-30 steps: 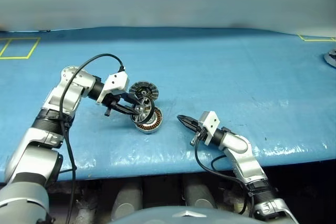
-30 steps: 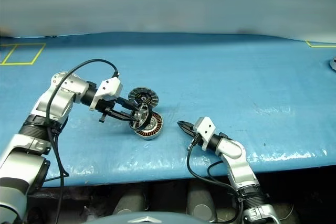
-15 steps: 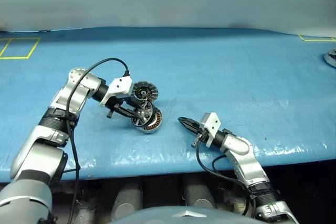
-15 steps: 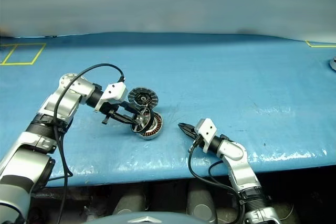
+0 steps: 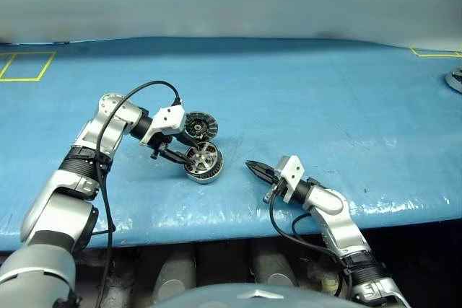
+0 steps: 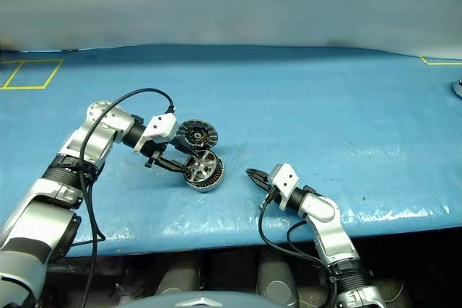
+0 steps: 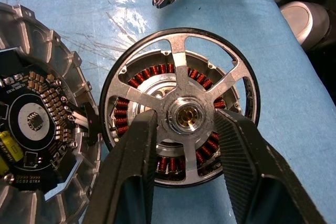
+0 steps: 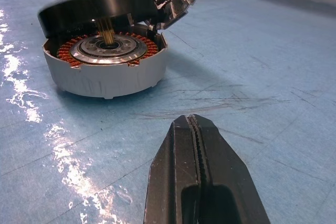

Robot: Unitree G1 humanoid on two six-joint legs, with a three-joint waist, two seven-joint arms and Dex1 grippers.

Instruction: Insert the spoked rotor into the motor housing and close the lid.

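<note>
The spoked rotor (image 7: 184, 115) lies level over the motor housing (image 8: 105, 77), its brass shaft reaching down into the dark centre. In the right wrist view its dark rim (image 8: 94, 9) still floats a little above the copper windings (image 7: 157, 72). My left gripper (image 5: 189, 157) is open, its fingers (image 7: 134, 166) flanking the hub with a slim gap on each side. The lid (image 5: 199, 126) stands tilted on edge just behind the housing, ribbed rim and dark centre facing me. To the right of the housing my right gripper (image 5: 251, 166) rests shut on the blue mat and holds nothing.
Blue mat (image 5: 310, 99) covers the table; its front edge runs just below both arms. A yellow tape square (image 5: 25, 66) marks the far left, a yellow corner (image 5: 433, 52) the far right. A grey object (image 5: 455, 81) sits at the right edge.
The rotor, held tilted on edge over the housing before, now lies level above it. My left gripper's fingers have spread off the hub. The right arm has kept still.
</note>
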